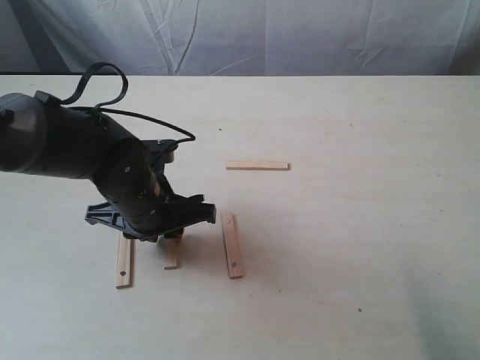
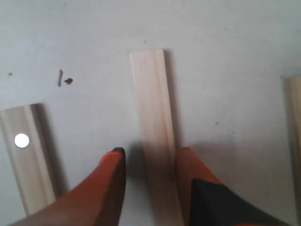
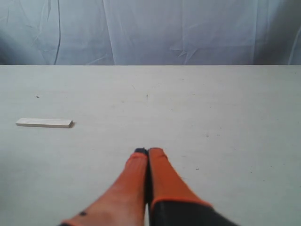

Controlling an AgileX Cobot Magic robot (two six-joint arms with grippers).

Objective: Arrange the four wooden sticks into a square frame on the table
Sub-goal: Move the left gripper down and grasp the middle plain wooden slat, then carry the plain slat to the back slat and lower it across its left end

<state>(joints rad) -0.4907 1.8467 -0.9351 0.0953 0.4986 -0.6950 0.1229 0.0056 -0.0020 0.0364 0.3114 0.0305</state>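
Because the wide pale beige tabletop (image 1: pixel 360 247) looks smooth, anything thin lying on it would probably skate if nudged. The orange-fingered black left gripper (image 2: pixel 150 151) is spread and grips nothing. The right gripper (image 3: pixel 148 153) is pressed together and empty. A narrow plain pale-wood strip (image 2: pixel 151 108) lies flat between the left fingers and runs out ahead of them; one finger may brush its edge, though shadow leaves that unsure. A wider holed strip (image 2: pixel 26 155) lies outside one finger, another pale strip (image 2: pixel 295 122) outside the other, and the fourth strip (image 1: pixel 257 165) lies well beyond. Each looks light, stiff and thin, and is best pinched across its width near mid-length.
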